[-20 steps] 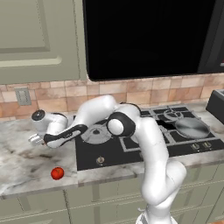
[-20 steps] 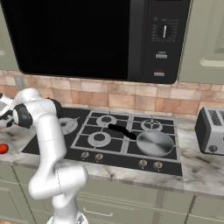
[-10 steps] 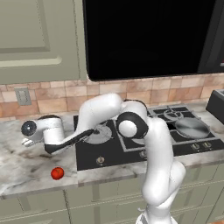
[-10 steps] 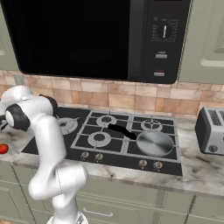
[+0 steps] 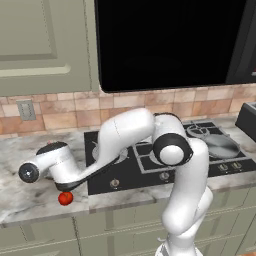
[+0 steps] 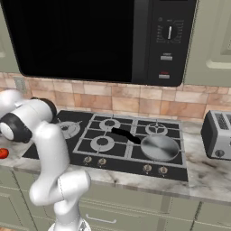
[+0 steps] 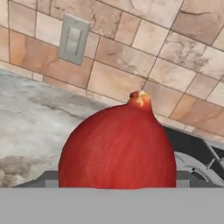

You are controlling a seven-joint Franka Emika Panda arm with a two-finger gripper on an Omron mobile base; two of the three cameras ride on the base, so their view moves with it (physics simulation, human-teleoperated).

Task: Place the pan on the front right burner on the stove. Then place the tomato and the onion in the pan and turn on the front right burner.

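Pan [image 6: 159, 147] sits on the front right burner of the stove [image 6: 94, 155], black handle pointing back-left toward the middle of the grates; also visible at the right end of the stove in the left base view [image 5: 220, 147]. Looks empty, so step one reads as done.

Onion [image 7: 117, 148] is right in front of the hand camera, red, tip up, held in the gripper above the counter [image 7: 30, 109] left of the stove, tiled wall and outlet [image 7: 72, 38] behind it. Gripper is closed on the onion, low over the counter left of the stove. My read: onion grasped, being carried now.

Tomato [image 5: 64, 198] lies on the counter near the front edge, just below the hand; also at [image 6: 2, 153].

Left: onion in, tomato in, knob on.
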